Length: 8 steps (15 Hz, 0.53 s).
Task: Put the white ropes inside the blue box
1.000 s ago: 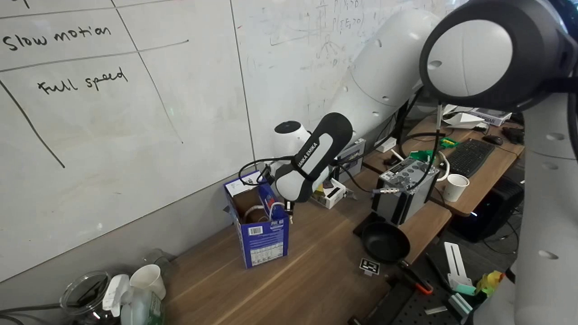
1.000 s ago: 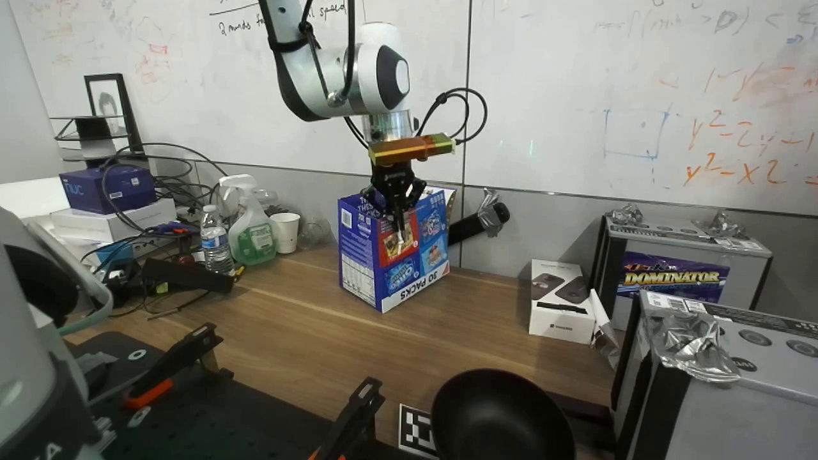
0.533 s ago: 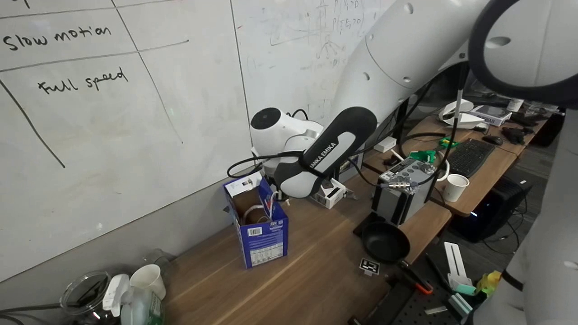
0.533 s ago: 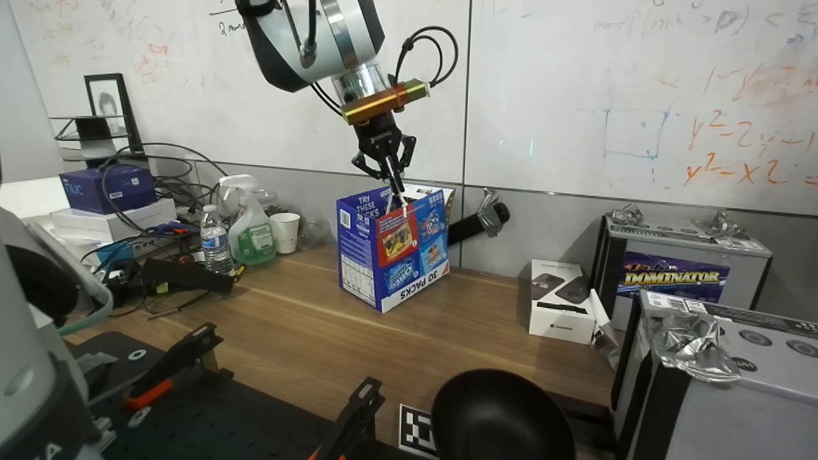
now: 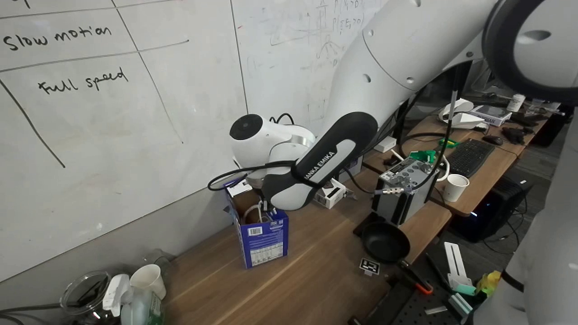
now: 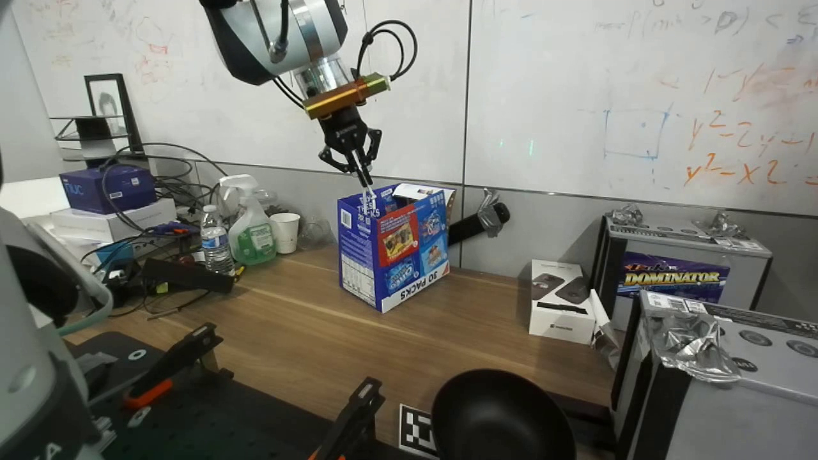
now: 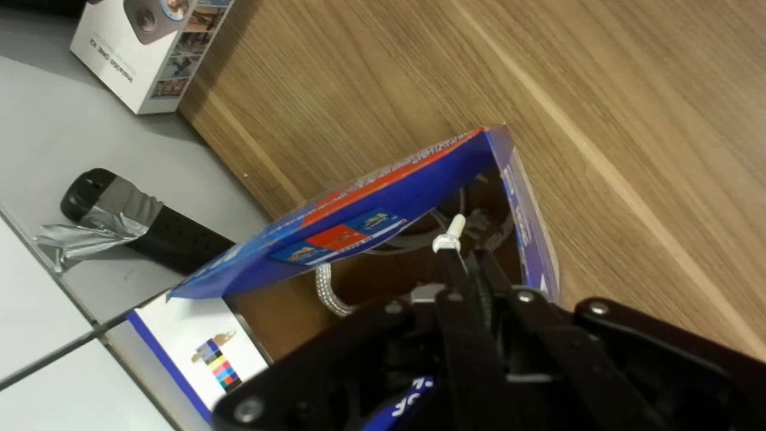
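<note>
In the wrist view, a wood-grain table (image 7: pixel 598 96) fills the upper right. The blue box (image 7: pixel 419 188) stands on it, open at the top, with white rope (image 7: pixel 327 288) inside, partly lost in shadow. The gripper (image 7: pixel 467 256) covers part of the box; its fingers stand narrow, a white rope end caught between them. Whether 1 rope or several cannot be told. A white carton (image 7: pixel 149 54), cut off above, reads "Insta360".

In an exterior view, a marked whiteboard (image 6: pixel 543 96) stands behind the table. Rope ends hang from the gripper and overlap the box's upper edge. A black pan (image 6: pixel 501 415) is cut off below. Legible: "30 PACKS", inverted, on the box; "DOMINATOR" on a grey case (image 6: pixel 674 275); "nuc" on a dark blue carton (image 6: pixel 108 190).

In an exterior view, a desk (image 5: pixel 488 171) with a keyboard (image 5: pixel 469 158) lies beyond the table. The arm (image 5: pixel 375 85) hides most of the gripper and part of the box opening. "Slow motion" and "Full speed" are handwritten on the whiteboard; fainter notes are unreadable. Arm lettering reads "ANKA EMIKA", its start hidden.
</note>
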Motion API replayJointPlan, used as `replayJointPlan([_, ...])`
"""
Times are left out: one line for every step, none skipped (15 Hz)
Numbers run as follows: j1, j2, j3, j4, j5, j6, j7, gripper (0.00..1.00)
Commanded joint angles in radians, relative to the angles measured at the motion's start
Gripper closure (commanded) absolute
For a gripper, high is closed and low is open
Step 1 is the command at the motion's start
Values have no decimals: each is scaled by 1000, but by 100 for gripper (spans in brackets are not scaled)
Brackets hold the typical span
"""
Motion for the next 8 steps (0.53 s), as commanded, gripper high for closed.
replayJointPlan([1,20,20,13,-5,2,16,91])
replayJointPlan([-1,30,22,17,0,4,13,91])
replayJointPlan([-4,39,25,23,6,5,7,91])
replayJointPlan([-5,47,24,25,8,10,4,91])
replayJointPlan([-7,59,24,33,13,14,1,91])
replayJointPlan([-7,68,24,39,16,15,-2,91])
replayJointPlan([-7,82,25,52,21,12,-5,91])
replayJointPlan([-6,92,24,60,24,13,-6,91])
